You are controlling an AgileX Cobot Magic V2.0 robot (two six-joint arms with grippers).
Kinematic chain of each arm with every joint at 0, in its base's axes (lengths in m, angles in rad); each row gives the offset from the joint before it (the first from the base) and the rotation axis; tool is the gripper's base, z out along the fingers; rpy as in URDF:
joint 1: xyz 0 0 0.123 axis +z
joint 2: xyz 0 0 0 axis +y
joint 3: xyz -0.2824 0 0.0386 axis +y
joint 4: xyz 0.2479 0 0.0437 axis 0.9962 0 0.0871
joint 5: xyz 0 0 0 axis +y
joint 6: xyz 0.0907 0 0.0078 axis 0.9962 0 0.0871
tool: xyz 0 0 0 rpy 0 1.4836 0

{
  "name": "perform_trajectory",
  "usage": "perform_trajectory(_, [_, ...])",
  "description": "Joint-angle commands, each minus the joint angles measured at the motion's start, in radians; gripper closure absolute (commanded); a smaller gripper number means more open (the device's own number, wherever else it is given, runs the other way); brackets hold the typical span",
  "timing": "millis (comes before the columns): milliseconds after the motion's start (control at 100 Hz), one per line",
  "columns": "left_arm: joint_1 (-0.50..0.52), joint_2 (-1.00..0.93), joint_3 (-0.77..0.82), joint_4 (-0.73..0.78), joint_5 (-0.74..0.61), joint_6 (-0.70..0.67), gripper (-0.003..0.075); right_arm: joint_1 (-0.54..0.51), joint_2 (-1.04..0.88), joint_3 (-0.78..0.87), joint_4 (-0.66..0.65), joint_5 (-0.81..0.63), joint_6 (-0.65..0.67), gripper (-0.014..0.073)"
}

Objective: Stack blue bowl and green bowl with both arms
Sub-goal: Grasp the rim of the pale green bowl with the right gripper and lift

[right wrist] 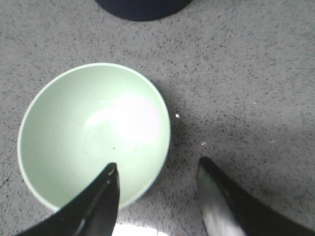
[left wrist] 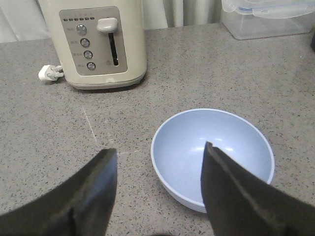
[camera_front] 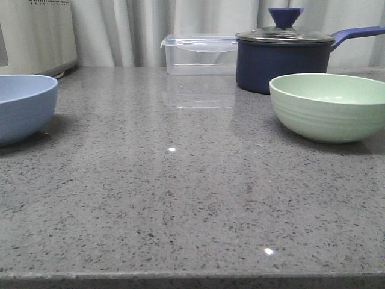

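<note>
the left gripper (left wrist: 160,184) is spread wide, one finger over the blue bowl (left wrist: 212,156) and the other beside it. the right gripper (right wrist: 157,196) gapes likewise, one finger above the green bowl (right wrist: 93,135); beyond sits a navy pot (right wrist: 142,7).

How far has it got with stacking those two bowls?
Nothing is stacked yet: the blue bowl sits at the counter's left, the green bowl far off at the right, both empty. In hand: each arm hovers above its bowl, the left gripper and right gripper open, one finger over each rim. Gripping, lifting and nesting remain.
</note>
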Motion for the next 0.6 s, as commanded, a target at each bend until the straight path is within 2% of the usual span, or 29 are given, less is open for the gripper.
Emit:
perform_trajectory(0, [0.002, 0.01, -0.035, -0.013, -0.077, 0.002, 0.0331, 0.003, 0.076, -0.1, 0.004, 0.003, -0.007, 0.0211])
perform_trajectory(250, [0.002, 0.01, -0.035, -0.013, -0.077, 0.002, 0.0331, 0.003, 0.303, -0.247, 0.004, 0.114, -0.007, 0.0211])
perform_trajectory(590, [0.002, 0.01, -0.035, -0.013, -0.079, 0.002, 0.0331, 0.003, 0.431, -0.273, 0.005, 0.125, -0.007, 0.0211])
